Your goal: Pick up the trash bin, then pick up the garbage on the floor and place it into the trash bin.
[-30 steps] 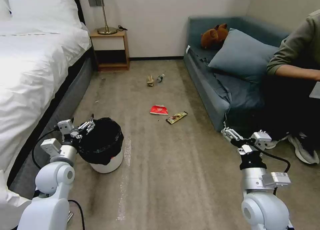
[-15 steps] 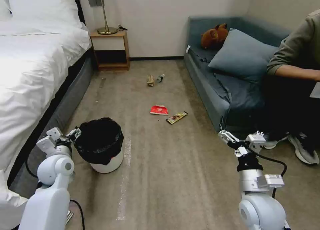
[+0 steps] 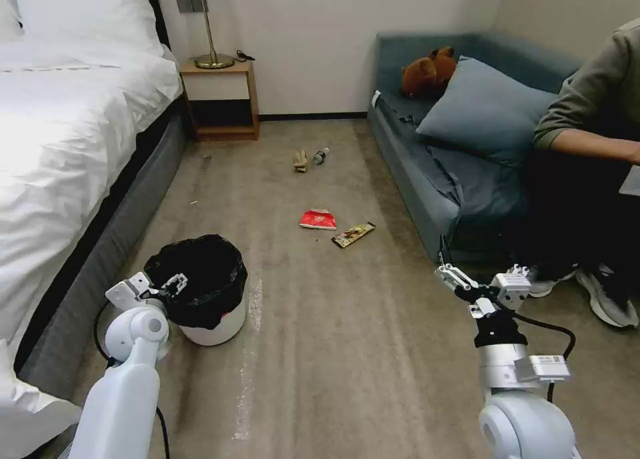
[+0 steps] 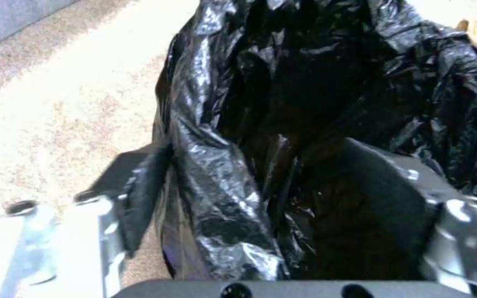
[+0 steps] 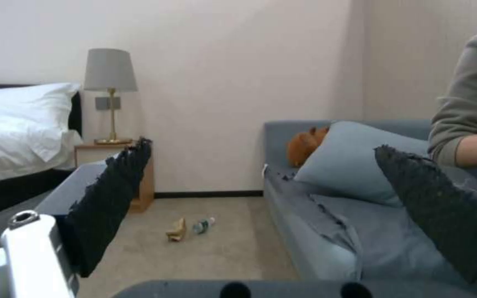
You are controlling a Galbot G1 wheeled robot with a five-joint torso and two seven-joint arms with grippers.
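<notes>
We cannot see the bottom of the trash bin [image 4: 304,103]; its black bag hides the inside. The left gripper [image 3: 175,284] covers part of the rim. The small bottle [image 3: 321,156] and tan paper [image 3: 301,160] are too small for details.

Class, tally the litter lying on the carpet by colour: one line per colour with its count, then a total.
Red: 1, the snack packet
Yellow-brown: 1, the bar wrapper
Tan: 1, the paper piece
Clear: 1, the small bottle
Total: 4
</notes>
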